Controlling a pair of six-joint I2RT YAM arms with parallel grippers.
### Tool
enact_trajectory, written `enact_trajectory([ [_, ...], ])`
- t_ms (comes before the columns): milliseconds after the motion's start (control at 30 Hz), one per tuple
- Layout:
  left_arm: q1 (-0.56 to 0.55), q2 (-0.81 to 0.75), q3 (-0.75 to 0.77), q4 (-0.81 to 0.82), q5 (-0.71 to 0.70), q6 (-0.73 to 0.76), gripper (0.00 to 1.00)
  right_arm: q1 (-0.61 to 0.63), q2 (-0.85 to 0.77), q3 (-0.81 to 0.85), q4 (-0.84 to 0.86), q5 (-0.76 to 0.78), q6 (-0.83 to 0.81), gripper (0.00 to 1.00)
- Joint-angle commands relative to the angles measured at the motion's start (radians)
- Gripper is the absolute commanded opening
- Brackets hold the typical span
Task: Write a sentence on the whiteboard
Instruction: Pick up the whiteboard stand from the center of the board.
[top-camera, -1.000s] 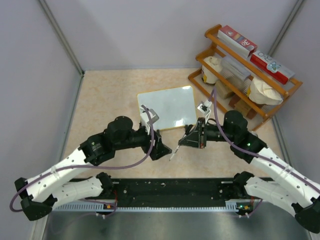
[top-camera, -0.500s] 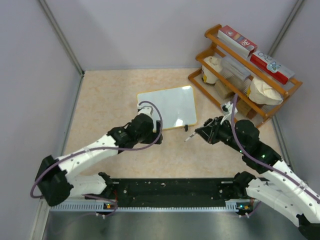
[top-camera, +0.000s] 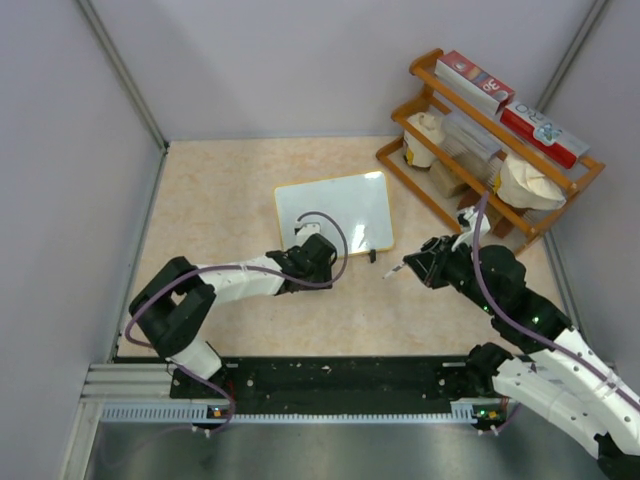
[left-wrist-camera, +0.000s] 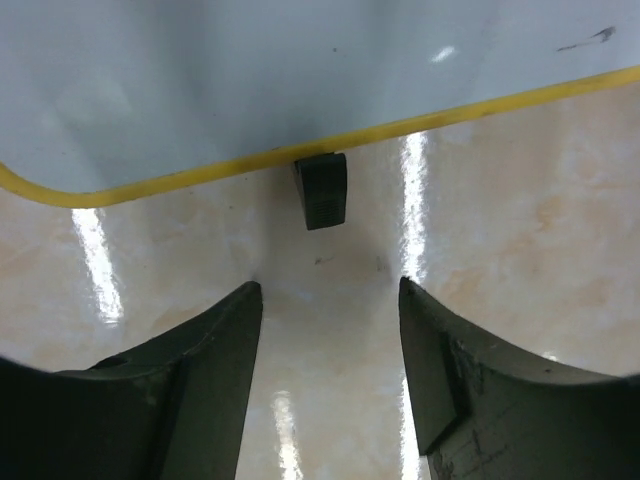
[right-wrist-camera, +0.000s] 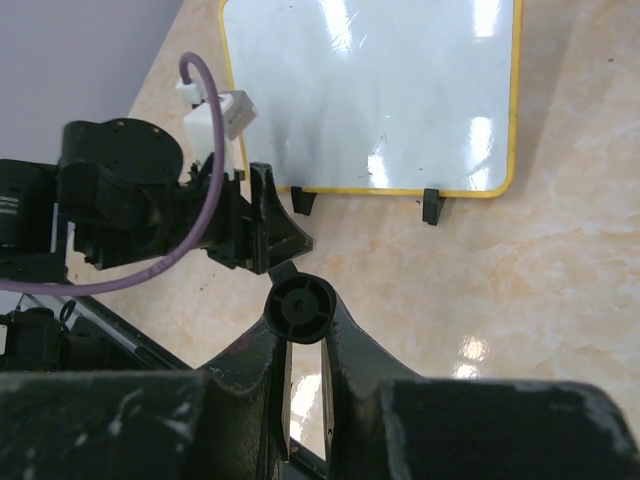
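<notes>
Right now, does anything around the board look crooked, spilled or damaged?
Nothing spilled or broken. The whiteboard lies flat but turned askew to the table edges, and is blank except a small dark streak near its near edge. The pen is clamped in the right fingers.

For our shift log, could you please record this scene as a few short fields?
Whiteboard: lying on the table, centre; no sentence visible on it
Left tool: jaws apart, nothing between them, facing a black foot at the board's near edge
Right tool: closed on a marker, right of the board, not touching it
Wooden rack: far right corner, holding boxes
</notes>
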Motion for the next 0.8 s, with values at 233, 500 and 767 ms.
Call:
enact_trajectory([
  [233, -0.01, 0.152, 0.051, 0.05, -0.109, -0.045, 0.54, -0.005, -0.013, 0.025, 0.004, 0.021, -0.023, 0.0],
  [500, -0.008, 0.199, 0.077, 0.038, -0.142, -0.045, 0.5, -0.003, -0.001, 0.022, 0.003, 0.009, -0.018, 0.0],
  [767, -0.002, 0.241, 0.071, 0.036, -0.162, -0.042, 0.2, -0.005, 0.007, 0.019, 0.003, -0.005, -0.021, 0.0],
])
